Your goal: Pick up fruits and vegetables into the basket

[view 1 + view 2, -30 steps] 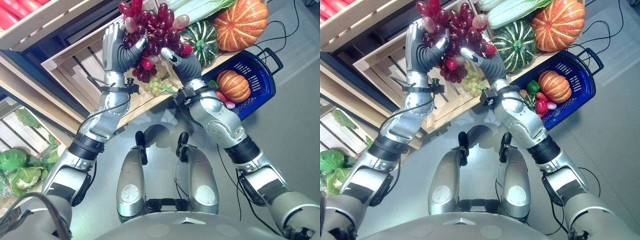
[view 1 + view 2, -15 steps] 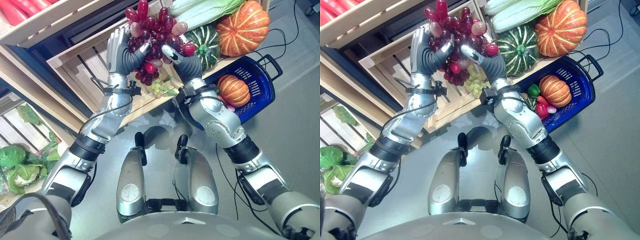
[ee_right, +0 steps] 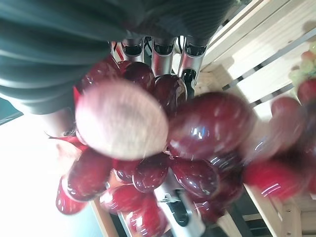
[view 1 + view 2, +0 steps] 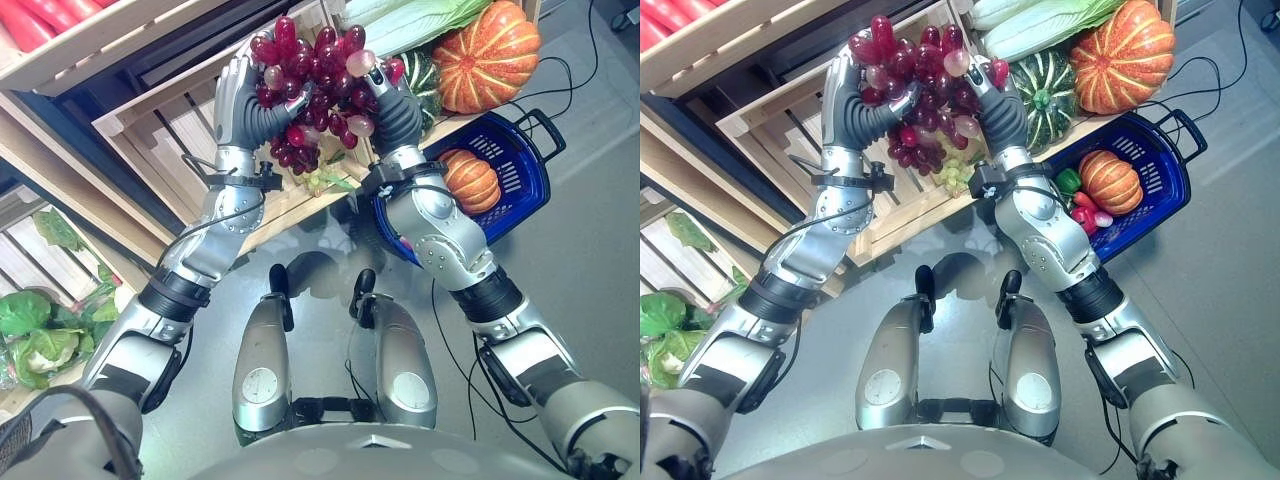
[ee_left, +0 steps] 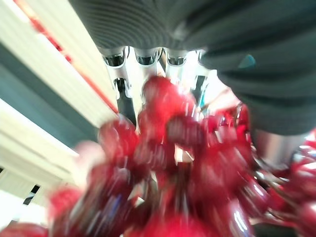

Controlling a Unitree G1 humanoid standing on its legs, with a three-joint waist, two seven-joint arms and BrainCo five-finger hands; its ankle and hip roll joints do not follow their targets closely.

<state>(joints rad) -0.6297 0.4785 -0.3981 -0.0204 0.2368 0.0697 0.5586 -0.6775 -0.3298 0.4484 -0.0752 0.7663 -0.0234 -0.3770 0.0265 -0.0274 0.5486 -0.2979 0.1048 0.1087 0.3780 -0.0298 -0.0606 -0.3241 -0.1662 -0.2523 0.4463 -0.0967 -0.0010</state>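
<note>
Two hands cup one bunch of red grapes (image 4: 310, 95) above the wooden crate (image 4: 170, 130): left hand (image 4: 238, 100) and right hand (image 4: 395, 105) each curl around it. Transfer step is underway; next, carry the bunch right and lower it into the blue basket (image 4: 525, 165) beside the small pumpkin (image 4: 470, 178).
</note>
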